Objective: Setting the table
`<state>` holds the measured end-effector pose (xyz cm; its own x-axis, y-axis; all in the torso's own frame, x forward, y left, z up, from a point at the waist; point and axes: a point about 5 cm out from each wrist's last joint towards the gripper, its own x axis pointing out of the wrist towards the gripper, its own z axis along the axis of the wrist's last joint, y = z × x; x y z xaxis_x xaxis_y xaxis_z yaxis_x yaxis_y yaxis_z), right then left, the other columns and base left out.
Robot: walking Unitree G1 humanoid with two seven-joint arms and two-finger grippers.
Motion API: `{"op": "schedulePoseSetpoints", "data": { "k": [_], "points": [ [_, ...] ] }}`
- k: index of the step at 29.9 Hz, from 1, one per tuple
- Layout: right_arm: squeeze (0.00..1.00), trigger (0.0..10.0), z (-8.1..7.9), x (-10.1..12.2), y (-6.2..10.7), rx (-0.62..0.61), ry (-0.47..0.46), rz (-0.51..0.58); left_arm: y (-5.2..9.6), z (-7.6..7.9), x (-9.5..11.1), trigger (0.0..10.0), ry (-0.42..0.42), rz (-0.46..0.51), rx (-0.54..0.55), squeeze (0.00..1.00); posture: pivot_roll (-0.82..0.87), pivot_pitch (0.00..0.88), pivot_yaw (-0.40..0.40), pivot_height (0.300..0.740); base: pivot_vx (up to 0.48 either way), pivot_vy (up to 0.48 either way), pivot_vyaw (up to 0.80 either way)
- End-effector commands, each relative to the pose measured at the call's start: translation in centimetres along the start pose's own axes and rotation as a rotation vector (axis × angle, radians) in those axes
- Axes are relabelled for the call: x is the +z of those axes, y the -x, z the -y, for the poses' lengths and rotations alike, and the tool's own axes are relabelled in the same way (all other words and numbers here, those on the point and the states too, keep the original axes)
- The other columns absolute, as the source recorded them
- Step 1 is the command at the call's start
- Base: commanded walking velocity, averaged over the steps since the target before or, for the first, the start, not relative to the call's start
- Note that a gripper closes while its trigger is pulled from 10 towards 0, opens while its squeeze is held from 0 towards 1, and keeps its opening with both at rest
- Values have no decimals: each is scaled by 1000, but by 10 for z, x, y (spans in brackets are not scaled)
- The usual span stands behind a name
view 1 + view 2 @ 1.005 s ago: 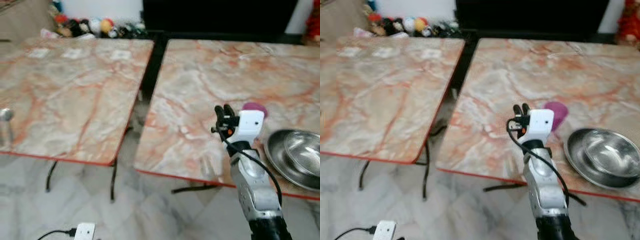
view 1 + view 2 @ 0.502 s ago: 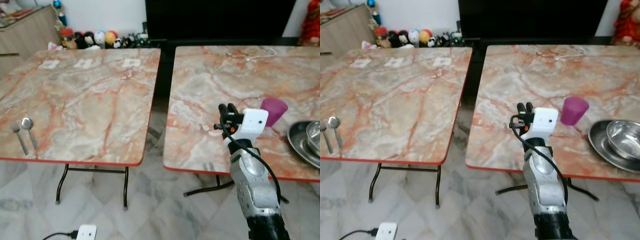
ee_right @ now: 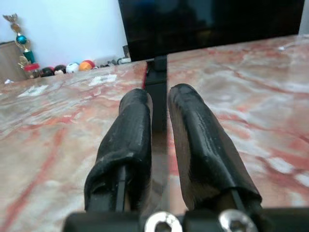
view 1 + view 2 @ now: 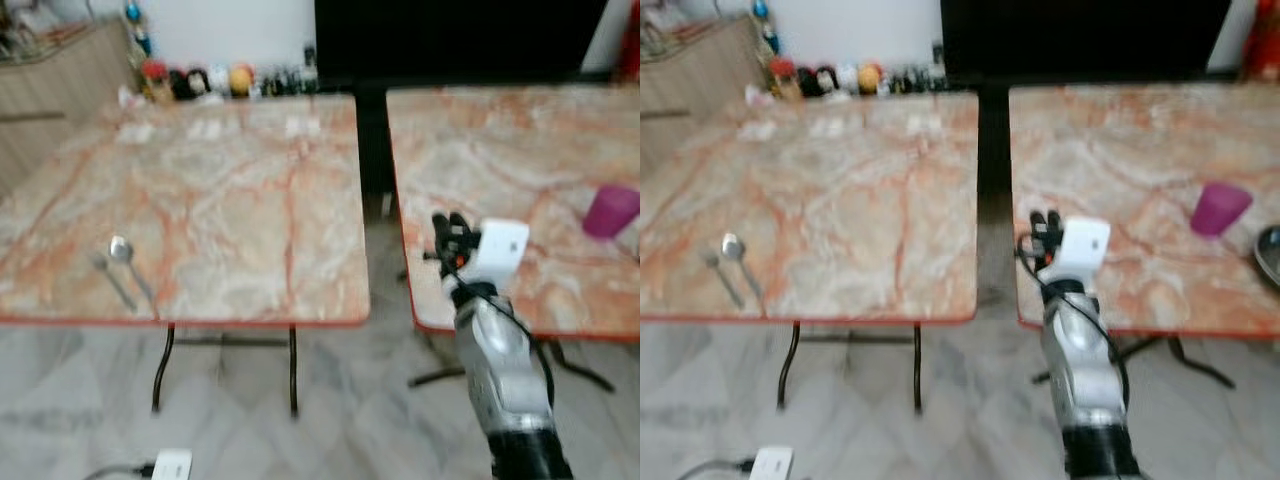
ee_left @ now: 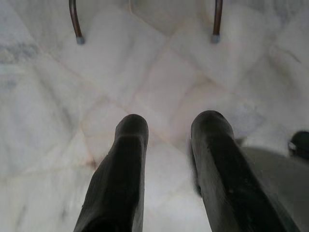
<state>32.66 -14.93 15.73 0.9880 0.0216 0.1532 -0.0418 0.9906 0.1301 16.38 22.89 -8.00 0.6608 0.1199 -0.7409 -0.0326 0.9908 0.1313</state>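
A spoon (image 4: pixel 128 262) and a fork (image 4: pixel 110 280) lie side by side near the front edge of the left marble table (image 4: pixel 230 190). A purple cup (image 4: pixel 1219 208) stands on the right marble table (image 4: pixel 1140 150), with the rim of a steel plate (image 4: pixel 1270 256) at the view's edge beyond it. The right gripper (image 4: pixel 447 235) is raised over the right table near its left edge, its fingers (image 3: pixel 135 140) set narrowly apart and holding nothing. The left gripper (image 5: pixel 169 159) hangs over the white floor (image 5: pixel 159 72), fingers parted and empty. Toys (image 4: pixel 200 80) line the far wall.
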Motion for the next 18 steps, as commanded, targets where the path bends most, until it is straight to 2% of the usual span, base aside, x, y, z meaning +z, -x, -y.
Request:
{"op": "schedulePoseSetpoints", "data": {
  "k": [1, 18],
  "points": [
    [0, 10000, -11, 1, -3, 24, -15, 2, 3, -8, -8, 10000, 13, -27, 26, 0, -64, 45, 28, 740, 0, 480, 0],
    [0, 10000, -11, 5, -11, 22, -22, 3, 2, -7, -4, 10000, 37, -8, 40, 0, -50, 86, 17, 740, 0, 480, 0]
  ]
}}
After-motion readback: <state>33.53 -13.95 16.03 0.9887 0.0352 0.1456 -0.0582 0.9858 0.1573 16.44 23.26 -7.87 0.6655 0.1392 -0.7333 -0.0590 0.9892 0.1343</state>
